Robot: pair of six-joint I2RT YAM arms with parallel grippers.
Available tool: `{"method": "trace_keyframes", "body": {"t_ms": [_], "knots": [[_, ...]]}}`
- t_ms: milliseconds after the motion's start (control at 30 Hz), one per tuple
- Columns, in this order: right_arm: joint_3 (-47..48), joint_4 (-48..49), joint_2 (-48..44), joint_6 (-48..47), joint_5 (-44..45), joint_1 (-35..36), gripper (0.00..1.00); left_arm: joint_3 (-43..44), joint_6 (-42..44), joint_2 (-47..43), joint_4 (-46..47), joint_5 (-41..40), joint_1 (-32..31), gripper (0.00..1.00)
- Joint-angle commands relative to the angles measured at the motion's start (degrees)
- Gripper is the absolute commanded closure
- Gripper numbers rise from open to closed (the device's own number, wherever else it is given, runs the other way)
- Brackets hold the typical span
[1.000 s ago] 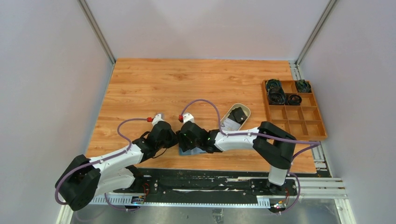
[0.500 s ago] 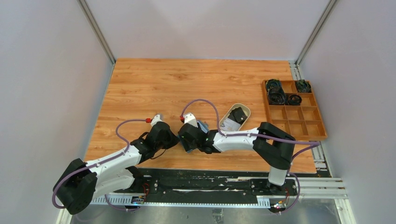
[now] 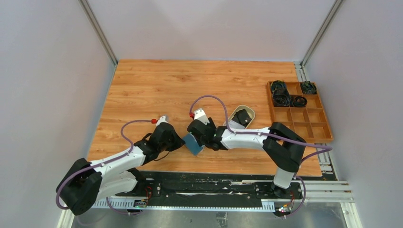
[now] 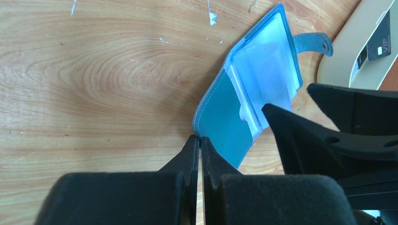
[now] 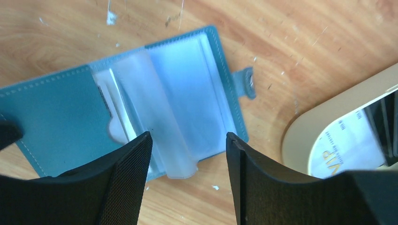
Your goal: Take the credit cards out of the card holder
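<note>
The teal card holder (image 3: 192, 143) lies open on the wood, clear sleeves up (image 5: 183, 98), snap tab (image 4: 313, 42) toward the tray. My left gripper (image 4: 201, 138) is shut, its tips touching the holder's near corner (image 4: 220, 117). My right gripper (image 5: 187, 140) stands open over the sleeves' lower edge, one loose clear leaf (image 5: 155, 122) between its fingers, nothing pinched. A black credit card (image 3: 242, 117) and a whitish one (image 5: 347, 150) lie in the beige tray (image 3: 250, 113). A thin dark edge shows by the holder's spine; I cannot tell whether it is a card.
A wooden compartment box (image 3: 304, 124) with coiled dark cables (image 3: 281, 97) stands at the right edge. The beige tray's rim (image 5: 305, 136) lies just right of my right fingers. Both arms crowd the near middle of the table, close to its front edge.
My right gripper has shifted back and right. The holder has turned to a diagonal and now shows between the two grippers. My left gripper has stayed put.
</note>
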Motion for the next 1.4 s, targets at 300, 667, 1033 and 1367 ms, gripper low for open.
{"method": "trace_keyframes", "body": {"t_ms": [300, 667, 1033, 1367], "knots": [[-5.87, 12.92, -13.9, -10.9, -17.29, -4.66, 0.31, 1.45, 6.74, 2.29, -3.5, 2.86, 1.84, 1.0], [-8.52, 20.89, -7.08, -7.4, -60.4, -12.05, 0.4, 1.06, 7.56, 11.14, -4.23, 1.69, 1.94, 1.0], [-5.34, 11.7, -12.58, -11.56, -46.11, -6.73, 0.39, 1.91, 8.09, 13.37, -4.19, 1.5, 1.94, 1.0], [3.99, -4.35, -2.06, -14.64, -14.01, 2.75, 0.32, 2.21, 7.65, 12.01, -4.3, 2.23, 1.94, 1.0]]}}
